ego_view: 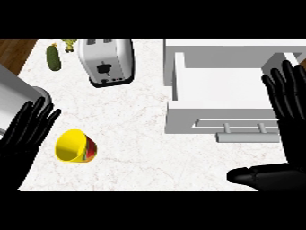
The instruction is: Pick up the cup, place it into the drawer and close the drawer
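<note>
Bare counter spans the frame's middle, between cup and open drawer; toaster blocks upper left; right hand overlaps the drawer's right side.

Cup: yellow inside, with red and green bands on its outer wall. Counter: white, faintly veined like marble, wood-brown past its far corners. Toaster, beyond the cup: silver, with a black lever. Cucumber, left of the toaster: dark green. Drawer, right of the toaster: white, with a pale grey handle. Both hands were black: left, right.
</note>
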Motion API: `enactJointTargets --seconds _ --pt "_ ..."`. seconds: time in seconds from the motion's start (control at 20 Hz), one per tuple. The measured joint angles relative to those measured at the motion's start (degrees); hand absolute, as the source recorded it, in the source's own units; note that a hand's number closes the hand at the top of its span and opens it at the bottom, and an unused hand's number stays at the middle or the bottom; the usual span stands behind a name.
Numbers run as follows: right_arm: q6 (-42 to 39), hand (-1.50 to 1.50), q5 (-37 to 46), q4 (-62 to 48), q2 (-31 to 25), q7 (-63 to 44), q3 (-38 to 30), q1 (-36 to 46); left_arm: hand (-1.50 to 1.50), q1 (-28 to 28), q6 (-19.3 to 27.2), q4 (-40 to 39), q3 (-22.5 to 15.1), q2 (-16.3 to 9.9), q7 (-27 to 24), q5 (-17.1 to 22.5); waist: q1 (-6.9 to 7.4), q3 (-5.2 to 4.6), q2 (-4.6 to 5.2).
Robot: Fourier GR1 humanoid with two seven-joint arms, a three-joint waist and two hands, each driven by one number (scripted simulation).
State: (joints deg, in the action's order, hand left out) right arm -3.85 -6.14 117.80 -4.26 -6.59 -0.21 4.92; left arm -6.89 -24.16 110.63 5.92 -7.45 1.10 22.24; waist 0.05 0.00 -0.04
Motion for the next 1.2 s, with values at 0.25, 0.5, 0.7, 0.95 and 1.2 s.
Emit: enactJointTargets --seconds 0.25,0.5,0.7,0.95,1.2 --pt "-0.1 -1.50 -0.1 0.1 -0.2 -0.5 -0.5 0.6 -1.50 0.3 -0.4 -4.1 0.8 0.2 -1.4 -2.4 -0.02 0.00 0.02" --pt "-0.4 -1.50 -0.2 0.7 -0.3 -1.2 -0.8 0.4 -1.50 -0.5 -2.6 -9.9 3.3 -0.7 -6.1 -4.7 0.00 -0.01 0.02" --pt "-0.6 -1.50 0.3 -1.1 0.2 0.2 -0.5 0.7 -1.50 1.5 -3.5 -15.2 5.4 -1.9 -8.5 -6.0 -0.01 -0.01 0.04" --pt "-1.5 -1.50 -1.0 -0.8 -0.3 0.0 -1.6 0.5 -1.50 3.7 -4.1 -23.6 5.4 -1.7 -14.5 -10.6 -0.09 -0.01 0.04" --pt "-1.8 -1.50 -2.9 1.6 -1.5 -3.5 -2.9 1.6 -1.50 5.0 -5.2 -31.8 6.0 -2.4 -21.0 -14.0 -0.13 -0.01 0.04"
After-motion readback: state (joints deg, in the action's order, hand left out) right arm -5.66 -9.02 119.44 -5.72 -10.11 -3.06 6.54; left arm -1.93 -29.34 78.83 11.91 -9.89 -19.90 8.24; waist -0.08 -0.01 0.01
